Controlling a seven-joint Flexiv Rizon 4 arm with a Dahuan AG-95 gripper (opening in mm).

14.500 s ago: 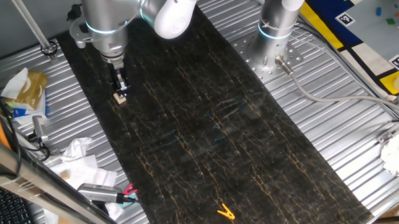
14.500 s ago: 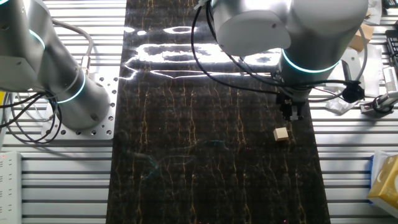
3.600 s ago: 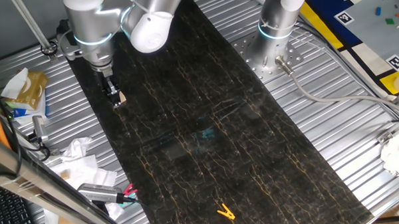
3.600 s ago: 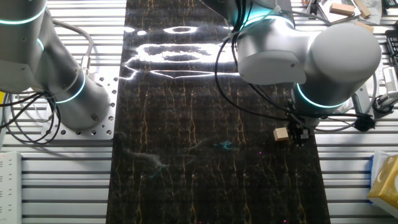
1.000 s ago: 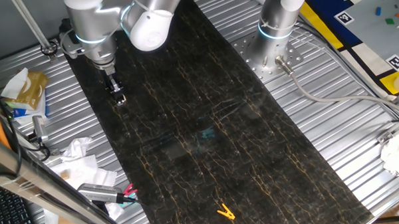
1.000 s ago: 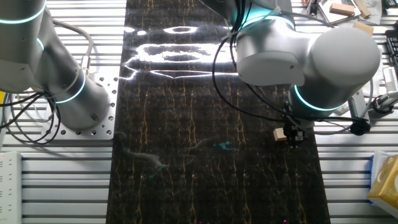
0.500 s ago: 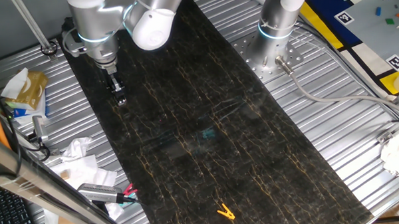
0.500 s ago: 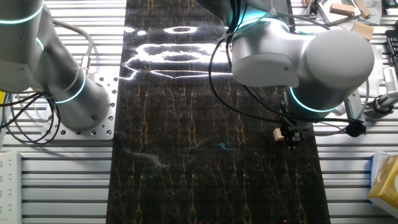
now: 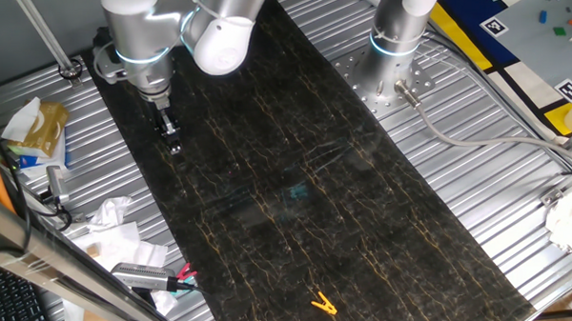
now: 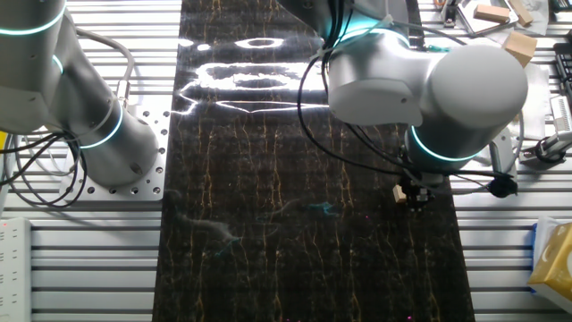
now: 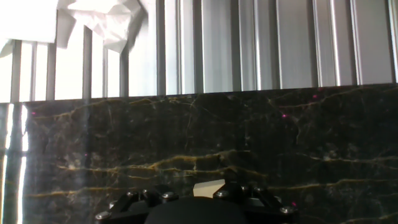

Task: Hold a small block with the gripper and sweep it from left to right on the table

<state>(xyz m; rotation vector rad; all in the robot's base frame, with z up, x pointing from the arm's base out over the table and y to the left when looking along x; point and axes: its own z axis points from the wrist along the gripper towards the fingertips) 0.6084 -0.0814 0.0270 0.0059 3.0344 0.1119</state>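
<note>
The black two-finger gripper (image 9: 172, 143) points down at the table (image 9: 295, 132), close to its left edge. It is open at the small block (image 10: 400, 192), a pale tan cube that sticks out a little to the left of the gripper (image 10: 416, 195) in the other fixed view. Looking along the hand, the block (image 11: 208, 186) sits between the dark fingers of the gripper (image 11: 198, 194), resting on the black gold-veined table (image 11: 311, 143). In the first fixed view the fingers largely hide the block.
A yellow clip (image 9: 322, 303) lies near the table's front end. Crumpled paper and clutter (image 9: 112, 224) sit on the ribbed metal left of the table. A second arm's base (image 9: 396, 42) stands at the far side. Wooden blocks (image 10: 521, 45) lie off the table.
Over the last second the arm and gripper have edged a little to the right in the first fixed view.
</note>
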